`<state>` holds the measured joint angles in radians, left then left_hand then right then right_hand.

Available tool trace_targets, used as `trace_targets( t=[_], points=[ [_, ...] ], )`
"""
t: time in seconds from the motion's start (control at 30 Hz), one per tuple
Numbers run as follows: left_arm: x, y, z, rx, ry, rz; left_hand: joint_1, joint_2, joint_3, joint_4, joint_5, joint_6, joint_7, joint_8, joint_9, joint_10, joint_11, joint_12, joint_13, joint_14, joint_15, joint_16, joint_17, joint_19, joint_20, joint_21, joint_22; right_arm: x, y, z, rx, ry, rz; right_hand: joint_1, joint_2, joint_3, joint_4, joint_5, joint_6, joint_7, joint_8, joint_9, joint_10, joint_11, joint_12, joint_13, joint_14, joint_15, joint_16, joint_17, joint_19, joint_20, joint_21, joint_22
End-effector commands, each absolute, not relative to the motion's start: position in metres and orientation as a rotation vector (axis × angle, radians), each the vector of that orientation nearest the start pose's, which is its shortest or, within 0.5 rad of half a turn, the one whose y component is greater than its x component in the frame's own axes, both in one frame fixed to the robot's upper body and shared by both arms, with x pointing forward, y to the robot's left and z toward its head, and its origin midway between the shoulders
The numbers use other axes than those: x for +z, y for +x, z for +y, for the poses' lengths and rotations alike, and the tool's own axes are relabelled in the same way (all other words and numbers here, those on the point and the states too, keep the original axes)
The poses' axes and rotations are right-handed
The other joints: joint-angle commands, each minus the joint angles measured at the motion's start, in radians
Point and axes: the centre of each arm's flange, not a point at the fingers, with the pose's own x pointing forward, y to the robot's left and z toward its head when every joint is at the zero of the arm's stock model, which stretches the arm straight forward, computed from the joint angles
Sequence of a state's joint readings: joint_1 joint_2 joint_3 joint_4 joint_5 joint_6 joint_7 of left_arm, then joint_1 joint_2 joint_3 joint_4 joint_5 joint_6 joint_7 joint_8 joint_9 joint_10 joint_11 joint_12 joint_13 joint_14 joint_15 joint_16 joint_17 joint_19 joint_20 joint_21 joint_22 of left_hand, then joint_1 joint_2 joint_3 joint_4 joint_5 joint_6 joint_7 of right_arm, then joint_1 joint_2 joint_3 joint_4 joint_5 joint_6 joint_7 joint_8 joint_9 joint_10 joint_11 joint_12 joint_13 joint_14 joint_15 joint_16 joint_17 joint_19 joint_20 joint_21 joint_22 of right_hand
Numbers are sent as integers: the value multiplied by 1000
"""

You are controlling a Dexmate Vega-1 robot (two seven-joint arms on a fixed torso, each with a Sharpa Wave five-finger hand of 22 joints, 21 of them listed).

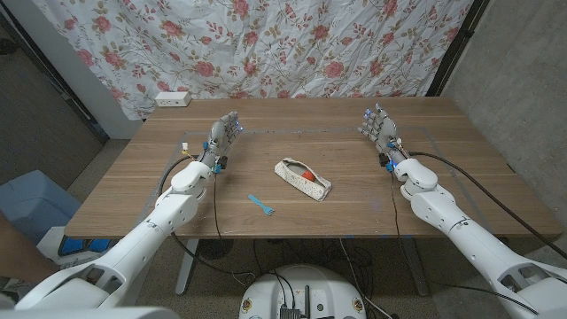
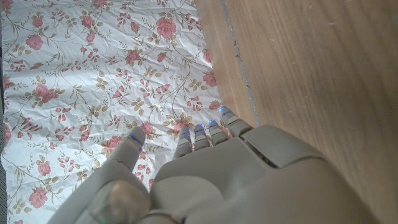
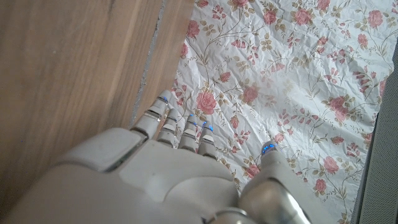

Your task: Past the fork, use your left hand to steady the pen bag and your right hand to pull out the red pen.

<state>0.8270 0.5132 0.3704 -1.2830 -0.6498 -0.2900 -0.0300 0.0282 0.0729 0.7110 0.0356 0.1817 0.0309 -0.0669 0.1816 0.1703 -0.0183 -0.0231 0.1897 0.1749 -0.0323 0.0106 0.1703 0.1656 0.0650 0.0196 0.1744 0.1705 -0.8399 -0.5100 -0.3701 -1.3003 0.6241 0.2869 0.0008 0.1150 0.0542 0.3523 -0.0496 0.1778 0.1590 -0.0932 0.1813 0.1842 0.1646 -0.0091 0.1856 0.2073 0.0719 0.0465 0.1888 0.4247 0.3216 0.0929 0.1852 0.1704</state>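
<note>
A white patterned pen bag (image 1: 303, 179) lies near the middle of the wooden table (image 1: 354, 213), with a red pen (image 1: 306, 176) showing in its opening. A small blue fork (image 1: 261, 205) lies in front of the bag, toward the table's near edge. My left hand (image 1: 225, 135) stands at the table's left, fingers straight and apart, holding nothing, well left of the bag. My right hand (image 1: 379, 127) stands at the right, fingers also spread and empty. The left wrist view shows my left hand (image 2: 205, 180) from behind, and the right wrist view my right hand (image 3: 174, 174), each pointing at the floral cloth.
A floral cloth (image 1: 266, 44) hangs behind the table. A white power strip (image 1: 172, 98) sits at the far left corner. A blue bin (image 1: 31, 199) stands on the floor to the left. Cables run along both forearms.
</note>
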Motion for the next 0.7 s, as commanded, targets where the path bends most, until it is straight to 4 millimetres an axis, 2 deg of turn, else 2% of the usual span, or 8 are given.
trace_targets(
  t=[0.03,0.13,0.27,0.43,0.7],
  points=[
    [-19,660,301,-208,3,-580,5,12,-1,-15,3,31,-9,13,4,2,-13,8,3,-8,-5,5,2,7,-5,10,1,-27,646,-277,180,-3,-590,7,1,7,-3,5,8,2,5,2,9,-1,6,2,7,-3,4,1,2,-3,5,2],
    [-17,662,302,-207,15,-577,10,8,-4,-28,2,56,-19,18,4,5,-19,8,3,-9,-10,5,2,7,-6,11,1,-25,642,-275,145,-26,-595,9,4,9,-6,6,15,1,8,1,12,-2,8,1,11,-6,6,-3,6,-4,7,2],
    [-15,662,301,-193,13,-581,20,9,-6,-51,2,91,-19,23,4,25,-30,14,3,-2,-24,8,1,13,-10,14,0,-20,638,-272,133,-73,-592,14,9,12,-12,7,25,2,12,1,24,-4,13,0,20,-14,11,-9,12,-11,9,2],
    [-7,659,300,-199,60,-563,29,13,-4,-66,1,114,-28,26,4,32,-36,14,2,2,-27,8,1,16,-12,15,-1,-21,642,-271,148,-50,-596,17,11,14,-16,7,29,1,13,1,26,-4,14,-1,23,-16,12,-13,12,-17,9,2],
    [12,652,297,-221,156,-552,66,35,10,-117,-2,180,-49,33,4,64,-53,19,2,15,-32,9,1,19,-16,14,-2,-20,647,-266,158,-78,-590,20,14,16,-20,7,35,3,15,0,30,-4,15,-2,23,-15,12,-17,11,-19,8,2]
  ],
)
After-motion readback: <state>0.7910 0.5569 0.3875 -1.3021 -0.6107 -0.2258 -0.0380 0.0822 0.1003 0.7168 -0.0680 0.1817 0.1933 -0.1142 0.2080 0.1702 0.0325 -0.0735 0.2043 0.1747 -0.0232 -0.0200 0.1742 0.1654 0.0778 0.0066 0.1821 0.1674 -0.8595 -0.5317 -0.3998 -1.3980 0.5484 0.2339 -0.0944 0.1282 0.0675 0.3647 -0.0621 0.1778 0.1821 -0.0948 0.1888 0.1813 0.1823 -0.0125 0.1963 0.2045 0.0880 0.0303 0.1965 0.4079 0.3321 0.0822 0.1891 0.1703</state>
